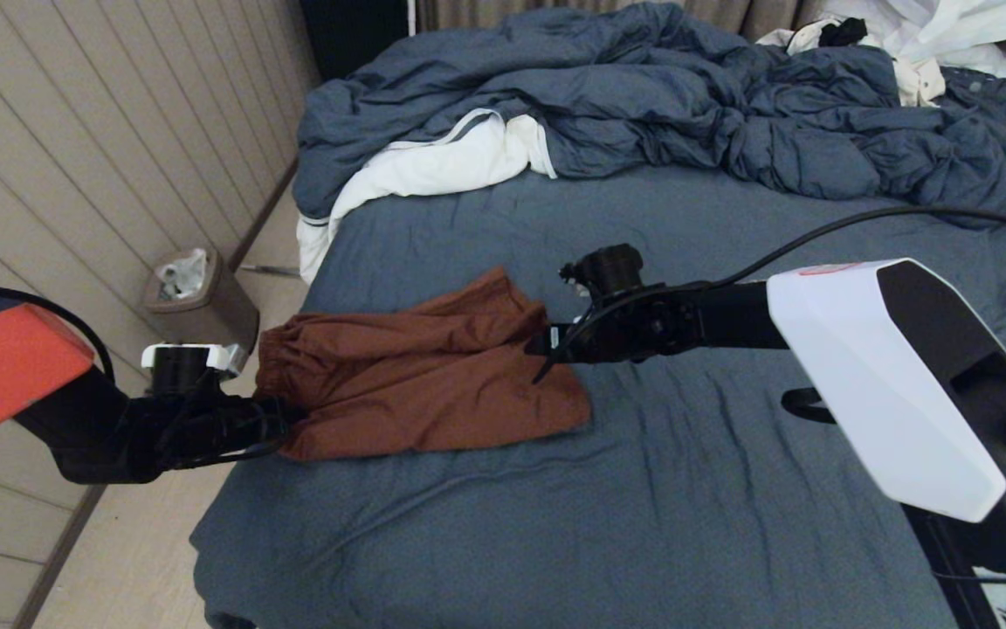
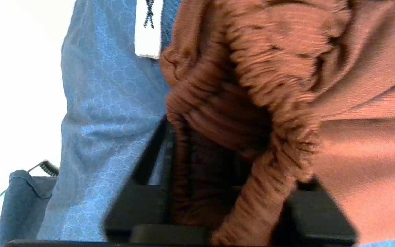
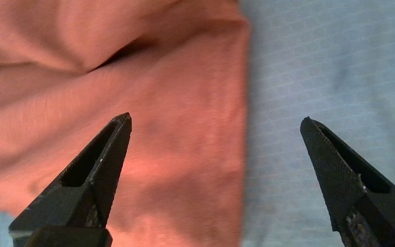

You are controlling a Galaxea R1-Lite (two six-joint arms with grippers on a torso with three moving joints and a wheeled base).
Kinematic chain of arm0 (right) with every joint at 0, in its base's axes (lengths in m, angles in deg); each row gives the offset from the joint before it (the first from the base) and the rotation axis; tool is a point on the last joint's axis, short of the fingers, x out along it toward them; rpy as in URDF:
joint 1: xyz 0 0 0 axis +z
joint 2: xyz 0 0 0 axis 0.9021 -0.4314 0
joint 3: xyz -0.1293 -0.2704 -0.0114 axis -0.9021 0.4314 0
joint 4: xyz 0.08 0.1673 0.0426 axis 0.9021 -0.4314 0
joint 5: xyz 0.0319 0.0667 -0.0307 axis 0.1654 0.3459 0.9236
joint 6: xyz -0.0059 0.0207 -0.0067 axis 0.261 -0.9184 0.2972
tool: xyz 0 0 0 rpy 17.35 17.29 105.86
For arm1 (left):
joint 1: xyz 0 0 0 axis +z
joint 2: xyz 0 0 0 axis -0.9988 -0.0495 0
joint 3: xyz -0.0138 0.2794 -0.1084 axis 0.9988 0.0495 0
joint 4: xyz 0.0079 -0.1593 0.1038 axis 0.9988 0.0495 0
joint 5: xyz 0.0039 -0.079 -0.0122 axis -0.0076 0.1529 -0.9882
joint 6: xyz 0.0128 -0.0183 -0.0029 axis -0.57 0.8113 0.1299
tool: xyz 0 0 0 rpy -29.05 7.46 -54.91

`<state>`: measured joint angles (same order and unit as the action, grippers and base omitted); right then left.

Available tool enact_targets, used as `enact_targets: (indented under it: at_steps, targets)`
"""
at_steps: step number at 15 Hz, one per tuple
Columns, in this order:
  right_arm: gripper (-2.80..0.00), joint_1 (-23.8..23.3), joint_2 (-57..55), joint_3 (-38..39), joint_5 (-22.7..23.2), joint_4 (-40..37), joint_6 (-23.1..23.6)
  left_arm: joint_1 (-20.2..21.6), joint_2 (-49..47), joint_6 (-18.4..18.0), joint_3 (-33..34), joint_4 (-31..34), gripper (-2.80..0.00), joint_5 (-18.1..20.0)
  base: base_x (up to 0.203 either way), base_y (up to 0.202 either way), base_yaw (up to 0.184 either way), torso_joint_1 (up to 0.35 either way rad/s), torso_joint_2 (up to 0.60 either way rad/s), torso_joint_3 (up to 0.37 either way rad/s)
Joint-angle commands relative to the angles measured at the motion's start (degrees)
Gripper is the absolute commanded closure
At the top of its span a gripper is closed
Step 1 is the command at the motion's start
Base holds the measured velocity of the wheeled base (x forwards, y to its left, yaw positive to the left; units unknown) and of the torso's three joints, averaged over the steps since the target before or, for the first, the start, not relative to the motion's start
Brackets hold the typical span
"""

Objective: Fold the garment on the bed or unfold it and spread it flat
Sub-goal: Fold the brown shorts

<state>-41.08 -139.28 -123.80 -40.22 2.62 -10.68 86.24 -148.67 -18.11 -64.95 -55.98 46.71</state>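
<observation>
The rust-brown shorts, the garment (image 1: 420, 376), lie rumpled near the left edge of the bed (image 1: 686, 489), with the gathered waistband toward the left. My left gripper (image 1: 286, 418) reaches in from the bed's left side. In the left wrist view the bunched waistband (image 2: 269, 85) fills the space between the jaws of this gripper (image 2: 225, 144), which is shut on it. My right gripper (image 1: 542, 349) hovers at the shorts' right edge. It is open (image 3: 216, 118), one fingertip over the fabric (image 3: 149, 103) and the other over the bare sheet. Drawstring and logo are hidden.
A rumpled blue duvet (image 1: 686, 96) covers the far end of the bed, with white clothes (image 1: 433, 166) at its left and more (image 1: 931, 35) at the far right. A small waste bin (image 1: 197, 301) stands on the floor by the panelled wall, left of the bed.
</observation>
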Motion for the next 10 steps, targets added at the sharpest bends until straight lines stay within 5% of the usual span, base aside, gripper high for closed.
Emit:
enact_targets:
  at_steps: [1,10]
  targets:
    - [-2.80,0.64,-0.56,0.01,0.08,-0.08,-0.02,-0.05,0.46,0.12,0.33,-0.22,0.00,0.18,0.000,0.000,0.000,0.000,0.00,0.000]
    - [-2.80,2.49,-3.88,1.50,0.43,-0.17,-0.38,-0.26,0.39,0.04,0.53,-0.27,0.00,-0.17,0.000,0.000,0.000,0.000,0.00,0.000]
